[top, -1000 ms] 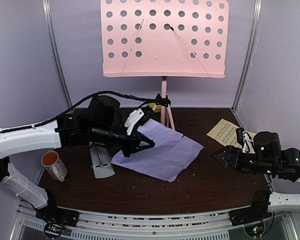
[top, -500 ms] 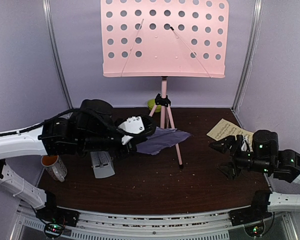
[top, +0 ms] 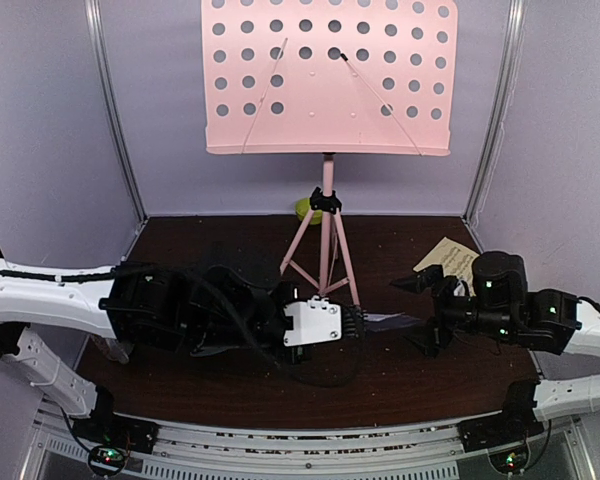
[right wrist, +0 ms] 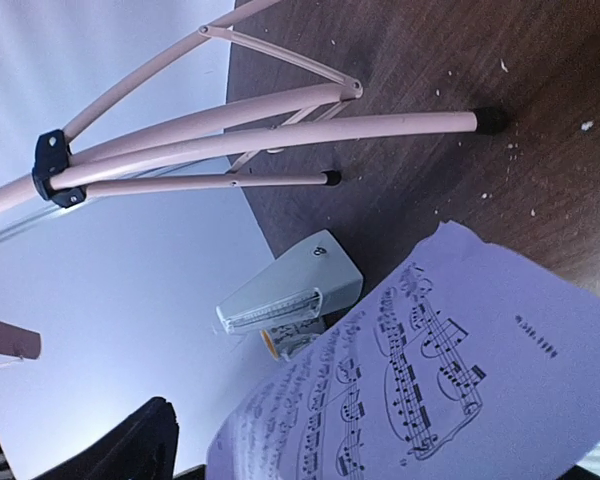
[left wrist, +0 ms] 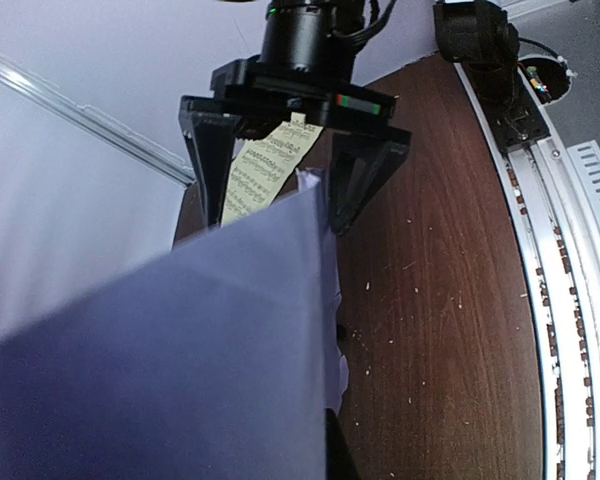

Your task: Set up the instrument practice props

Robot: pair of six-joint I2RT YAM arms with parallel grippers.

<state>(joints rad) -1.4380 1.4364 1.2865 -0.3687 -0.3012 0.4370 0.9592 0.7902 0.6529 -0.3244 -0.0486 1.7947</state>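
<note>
Page edge sits between right gripper's spread fingers.

Pink stand upright, rear; lavender page aloft mid-table; yellow page flat, right; grey metronome left.

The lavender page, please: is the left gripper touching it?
Touching: the left wrist view shows the lavender page running out from the shut left gripper, held aloft.
</note>
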